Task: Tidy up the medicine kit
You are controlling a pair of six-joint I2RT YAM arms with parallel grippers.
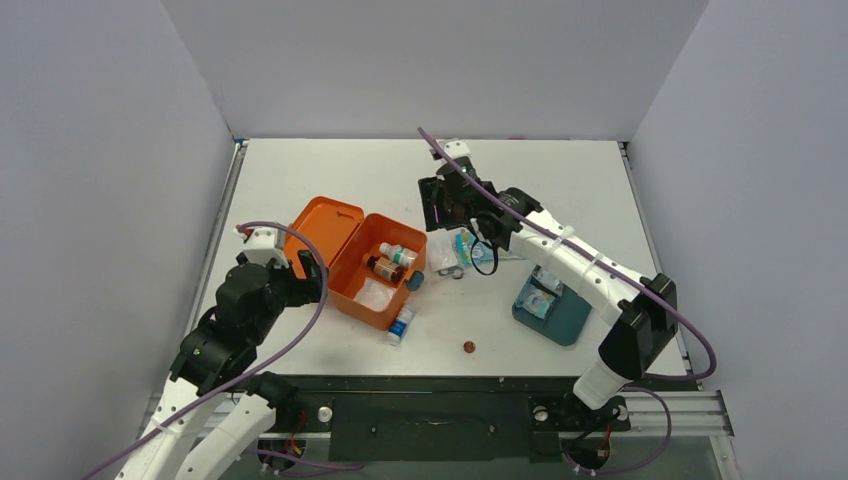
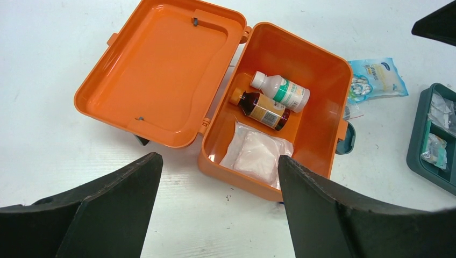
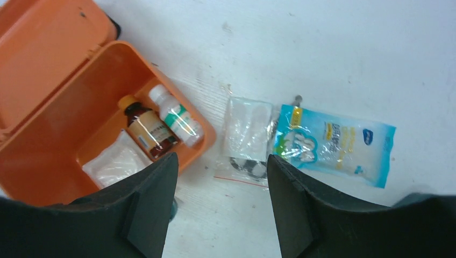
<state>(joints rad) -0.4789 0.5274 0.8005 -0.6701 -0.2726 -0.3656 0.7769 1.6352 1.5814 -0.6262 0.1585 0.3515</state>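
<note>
Kit (image 1: 322, 232): lying open, ready for loading.
Left gripper (image 2: 218, 161): jaws apart, empty, facing kit.
Right gripper (image 3: 221, 158): jaws apart, empty, above blue packet (image 3: 333, 145).

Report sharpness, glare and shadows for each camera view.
Top external: even, soft light, only faint shadows on the table, everything in focus. Left wrist: medicine kit sharp with a mild sheen on its plastic, the left gripper's fingers dark and featureless. Right wrist: slightly soft, the table washed out bright, reflections on the clear bag.
</note>
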